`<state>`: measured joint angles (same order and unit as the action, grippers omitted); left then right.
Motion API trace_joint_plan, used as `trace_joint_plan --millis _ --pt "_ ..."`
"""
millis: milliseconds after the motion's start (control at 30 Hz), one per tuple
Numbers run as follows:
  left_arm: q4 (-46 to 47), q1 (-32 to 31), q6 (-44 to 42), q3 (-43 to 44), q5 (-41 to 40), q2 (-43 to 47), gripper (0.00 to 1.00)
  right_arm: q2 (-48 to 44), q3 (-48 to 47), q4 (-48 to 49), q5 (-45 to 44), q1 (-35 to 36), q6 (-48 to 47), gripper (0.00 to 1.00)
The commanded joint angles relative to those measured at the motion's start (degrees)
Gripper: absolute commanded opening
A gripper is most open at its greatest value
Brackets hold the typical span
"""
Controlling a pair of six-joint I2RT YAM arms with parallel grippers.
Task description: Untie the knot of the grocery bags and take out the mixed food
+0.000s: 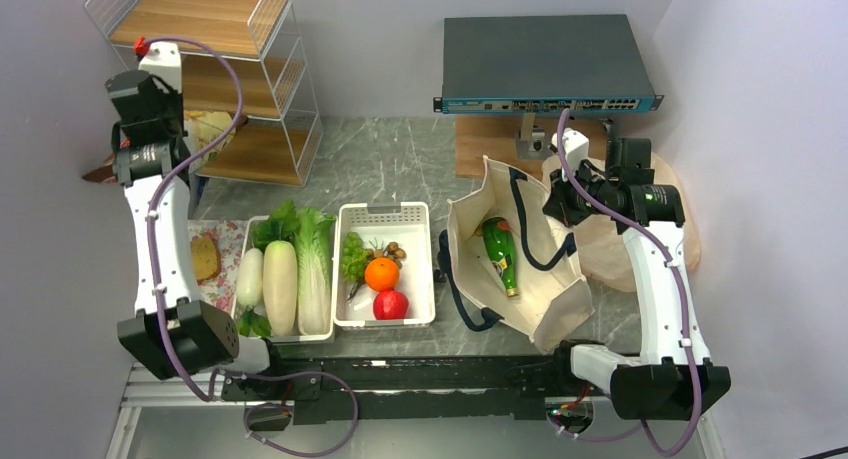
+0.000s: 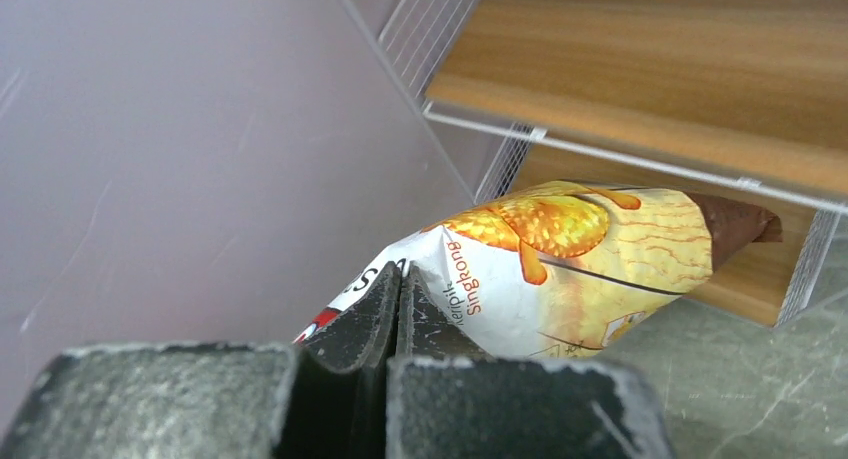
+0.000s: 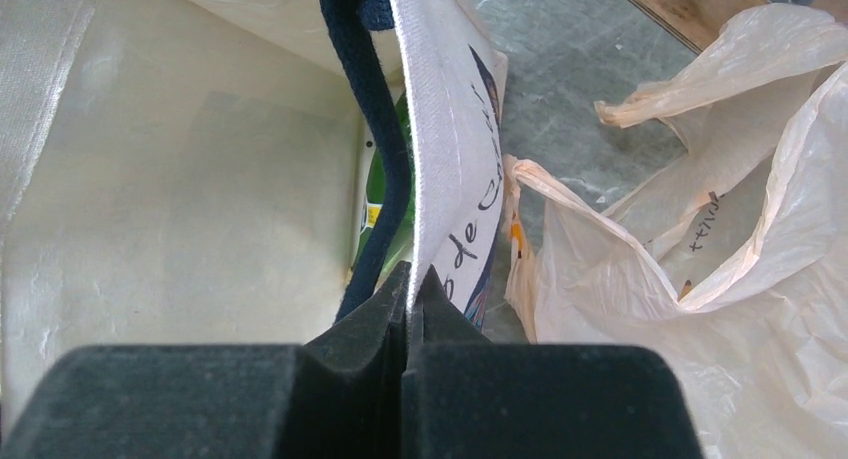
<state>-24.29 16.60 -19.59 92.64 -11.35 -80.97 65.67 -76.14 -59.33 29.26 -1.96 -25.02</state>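
Table (image 1: pixel 400 159): grey marble, wire shelf (image 2: pixel 640 109) at the far left.
Left gripper (image 2: pixel 398 279): jaws clamped on the snack packet (image 2: pixel 560 259) edge; rest it on the shelf before you release.
Right gripper (image 3: pixel 410 279): jaws pinched on the tote (image 3: pixel 440 129) rim; hold it open.
Bottle (image 1: pixel 500 254): inside the tote, probably your next pick.

Marble table (image 1: pixel 400 169) with tote (image 1: pixel 468 224), two bins (image 1: pixel 385 215)

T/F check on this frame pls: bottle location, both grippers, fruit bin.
1. The green bottle lies inside the canvas tote. True.
2. The right gripper hangs open above the canvas tote. False: it is shut on the tote's rim, next to a navy strap.
3. The orange and red apple sit in the same white bin. True.
4. The left gripper holds a radish. False: it is shut on the edge of a snack packet, near the wire shelf.
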Motion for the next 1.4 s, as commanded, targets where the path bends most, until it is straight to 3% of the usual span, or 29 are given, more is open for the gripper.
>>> trace_joint_plan --millis 0,267,500,867,1367 --pt "4.4 2.7 2.7 -3.2 5.3 5.6 0.00 -1.2 -0.6 5.3 1.5 -0.2 0.8 0.00" --pt "-0.3 2.9 1.0 0.6 6.2 10.5 0.00 -0.7 -0.9 5.7 2.2 -0.2 0.3 0.00" --pt "-2.0 2.8 3.3 8.5 6.6 9.2 0.00 -0.6 -0.3 5.9 3.1 -0.2 0.1 0.00" --pt "-5.5 1.6 3.1 29.8 4.9 0.2 0.00 -0.6 -1.1 5.4 2.5 -0.3 -0.7 0.00" --pt "1.7 1.6 4.1 17.9 5.1 2.0 0.00 0.2 -1.9 5.2 2.5 -0.2 -0.1 0.00"
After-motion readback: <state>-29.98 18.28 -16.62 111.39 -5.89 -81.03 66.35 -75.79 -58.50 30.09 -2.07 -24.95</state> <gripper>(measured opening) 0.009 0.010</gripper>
